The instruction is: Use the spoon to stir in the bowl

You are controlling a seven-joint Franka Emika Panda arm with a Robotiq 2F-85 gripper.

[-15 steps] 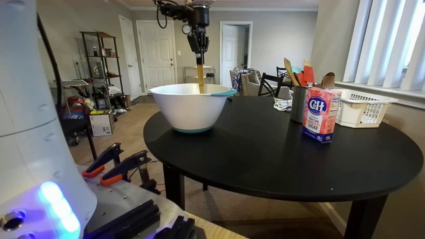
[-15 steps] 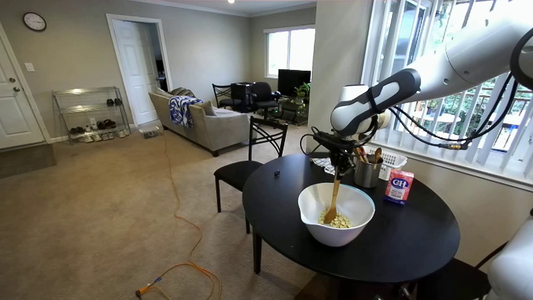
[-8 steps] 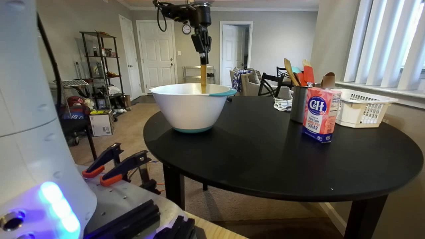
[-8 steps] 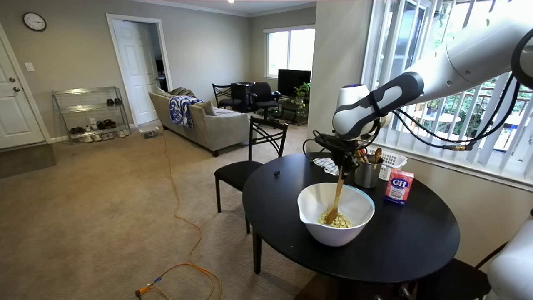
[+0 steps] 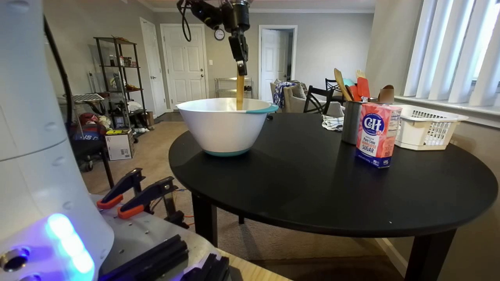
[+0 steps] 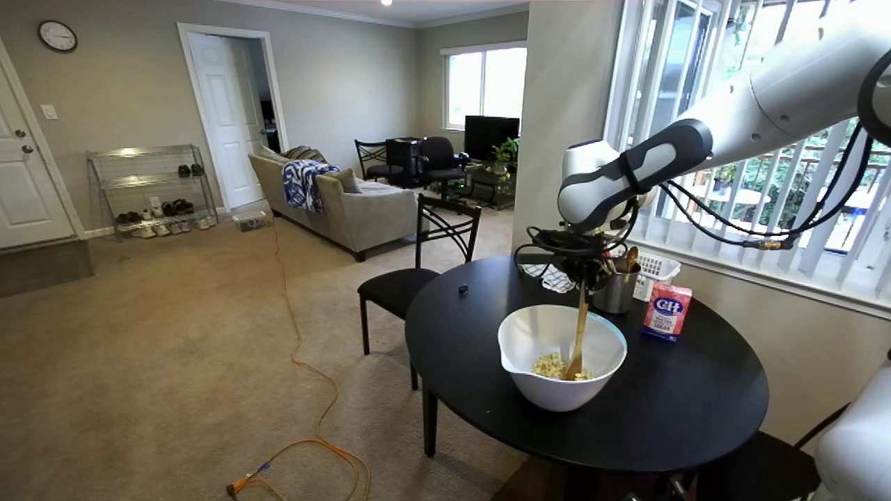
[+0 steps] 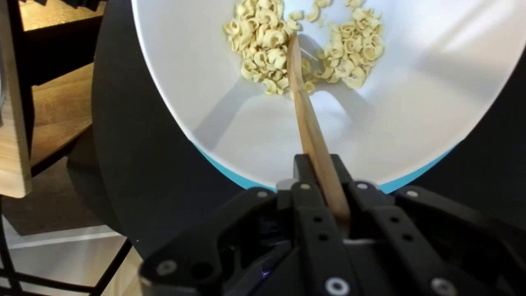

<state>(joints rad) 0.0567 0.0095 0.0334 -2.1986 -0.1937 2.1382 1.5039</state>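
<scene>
The white bowl (image 5: 228,130) with a teal base stands on the dark table; it also shows in an exterior view (image 6: 557,395) and the wrist view (image 7: 193,65). Small pale pasta pieces (image 7: 265,45) lie in its bottom, in two clumps. The wooden spoon (image 6: 580,327) stands nearly upright in the bowl, its head down among the pasta; in the wrist view the spoon (image 7: 310,123) runs up between the clumps. My gripper (image 7: 319,164) is shut on the upper handle, above the bowl. It also shows in both exterior views (image 5: 241,68) (image 6: 585,282).
A sugar carton (image 5: 377,134), a metal utensil holder (image 5: 351,123), a white basket (image 5: 424,134) and a checked cloth (image 5: 333,123) stand or lie on the round table (image 5: 304,187). A chair (image 6: 404,285) stands beside the table.
My gripper and the spoon have moved rightward in both exterior views, and the wrist has turned. The spoon head has shifted right through the pasta. The bowl has stayed in place.
</scene>
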